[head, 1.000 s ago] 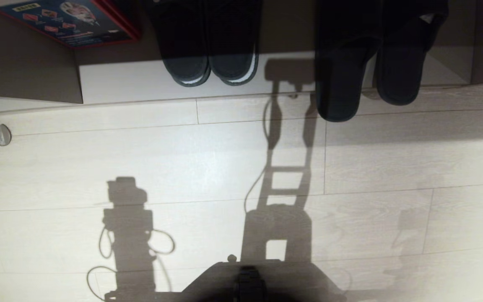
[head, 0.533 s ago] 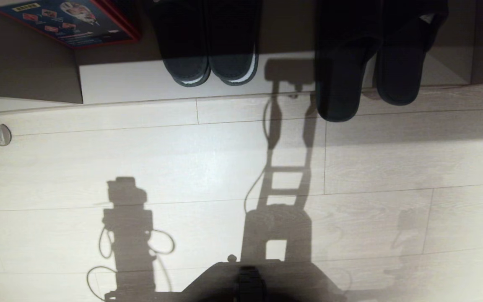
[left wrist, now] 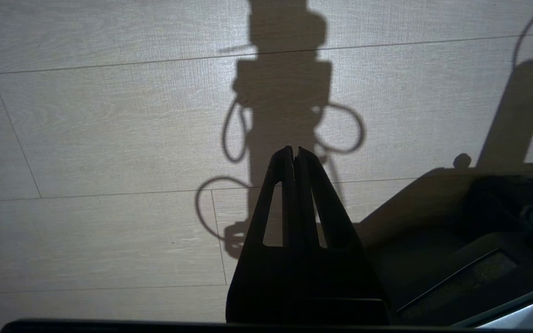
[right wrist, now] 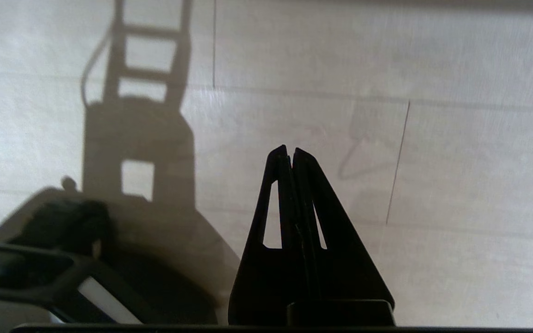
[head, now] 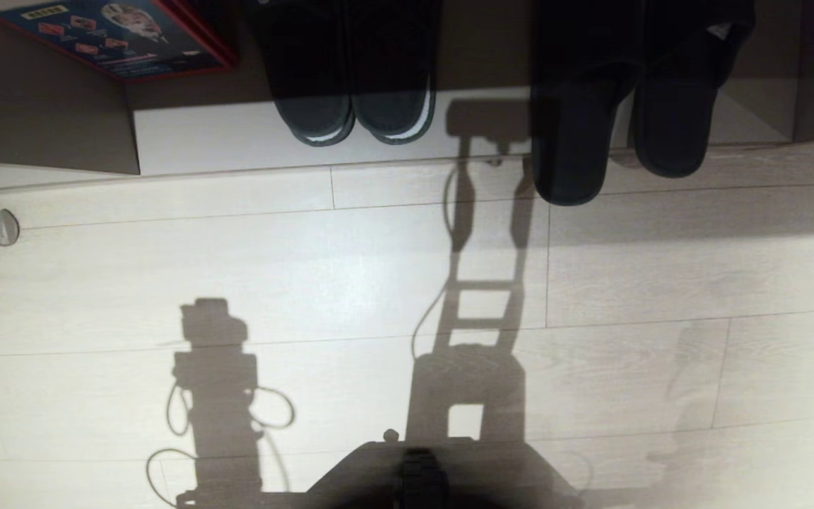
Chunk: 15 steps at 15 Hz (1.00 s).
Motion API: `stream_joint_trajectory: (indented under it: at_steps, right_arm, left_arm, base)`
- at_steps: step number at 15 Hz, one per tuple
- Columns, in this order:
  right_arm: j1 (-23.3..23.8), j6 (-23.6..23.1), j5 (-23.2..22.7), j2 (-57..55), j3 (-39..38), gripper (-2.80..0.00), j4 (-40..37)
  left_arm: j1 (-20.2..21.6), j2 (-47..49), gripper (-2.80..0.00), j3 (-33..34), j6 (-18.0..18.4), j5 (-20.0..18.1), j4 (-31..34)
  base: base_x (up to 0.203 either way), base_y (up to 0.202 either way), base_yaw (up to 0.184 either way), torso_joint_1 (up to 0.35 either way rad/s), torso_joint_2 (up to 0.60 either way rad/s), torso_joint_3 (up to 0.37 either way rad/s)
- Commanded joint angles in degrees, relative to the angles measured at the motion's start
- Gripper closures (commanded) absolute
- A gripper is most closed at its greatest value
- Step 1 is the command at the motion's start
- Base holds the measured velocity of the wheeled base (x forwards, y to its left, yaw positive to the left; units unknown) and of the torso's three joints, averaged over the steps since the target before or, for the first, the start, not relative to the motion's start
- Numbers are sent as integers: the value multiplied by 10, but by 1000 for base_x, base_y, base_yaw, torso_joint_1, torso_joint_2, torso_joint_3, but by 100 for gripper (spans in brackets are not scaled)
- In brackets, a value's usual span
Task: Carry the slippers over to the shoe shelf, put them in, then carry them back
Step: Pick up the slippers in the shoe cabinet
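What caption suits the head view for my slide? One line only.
Two slipper pairs at the shoe shelf: plain dark slippers overhanging onto pale floor, beside a white-striped pair; no end effector visible.

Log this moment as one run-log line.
plain dark charcoal slippers: heels overhang pale shoe shelf | left gripper: shut, empty, above floor | right gripper: shut, empty
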State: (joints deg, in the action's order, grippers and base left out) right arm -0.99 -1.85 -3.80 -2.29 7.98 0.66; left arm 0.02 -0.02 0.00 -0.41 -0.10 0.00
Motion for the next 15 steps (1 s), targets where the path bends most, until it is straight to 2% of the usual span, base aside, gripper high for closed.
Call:
stream_joint_trajectory:
  at_steps: [1, 4, 7, 10, 12, 14, 15]
  right_arm:
    - [-2, 3, -8, -79, 53, 0, 11]
    - [-4, -2, -23, -295, 142, 0, 95]
    - [-16, -36, -64, -484, 201, 0, 200]
    - [-52, -82, -95, -620, 231, 0, 288]
    - [-66, -96, -100, -684, 242, 0, 362]
    - [-76, -106, -63, -748, 261, 0, 493]
    - [-82, -111, -26, -759, 276, 0, 511]
  left_arm:
    - [0, 0, 0, 0, 0, 0, 0]
    - [0, 0, 0, 0, 0, 0, 0]
    - [0, 0, 0, 0, 0, 0, 0]
    - [1, 0, 0, 0, 1, 0, 0]
    - [0, 0, 0, 0, 1, 0, 0]
    - [1, 0, 0, 0, 1, 0, 0]
    - [0, 0, 0, 0, 1, 0, 0]
  base:
    - [0, 0, 0, 0, 0, 0]
    - [0, 0, 0, 0, 0, 0]
    - [0, 0, 0, 0, 0, 0]
    - [0, 0, 0, 0, 0, 0]
    - [0, 0, 0, 0, 0, 0]
    - [0, 0, 0, 0, 0, 0]
    - [0, 0, 0, 0, 0, 0]
